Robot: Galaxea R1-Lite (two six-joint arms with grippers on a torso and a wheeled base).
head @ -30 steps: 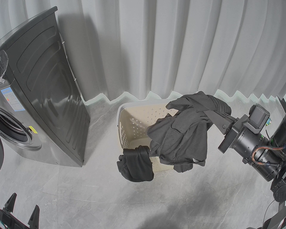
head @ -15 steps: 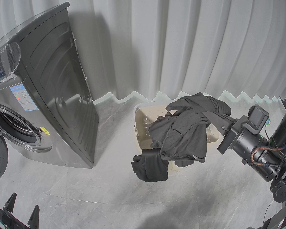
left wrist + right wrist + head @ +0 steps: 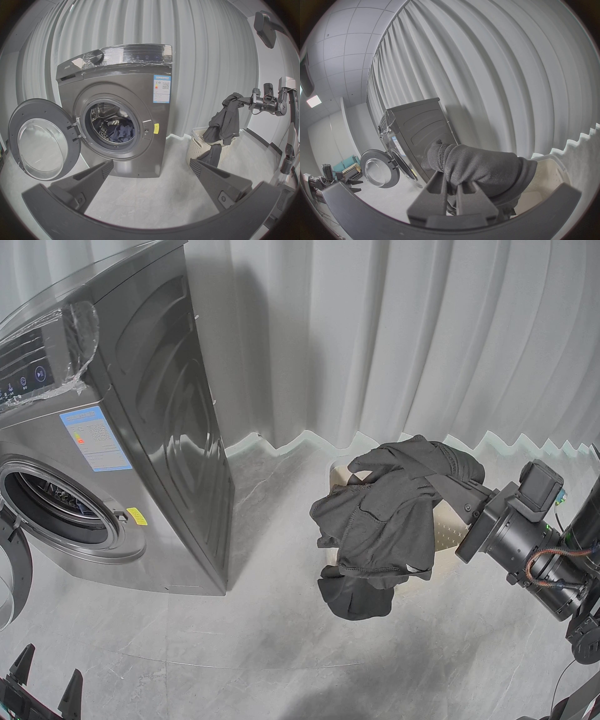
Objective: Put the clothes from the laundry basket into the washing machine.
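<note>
Here, right gripper (image 3: 452,187) holds one garment (image 3: 381,521); second garment (image 3: 355,599) drapes one basket (image 3: 447,534).

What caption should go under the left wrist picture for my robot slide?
Washing machine open, clothes inside; right gripper holds a dark garment over the laundry basket.
</note>
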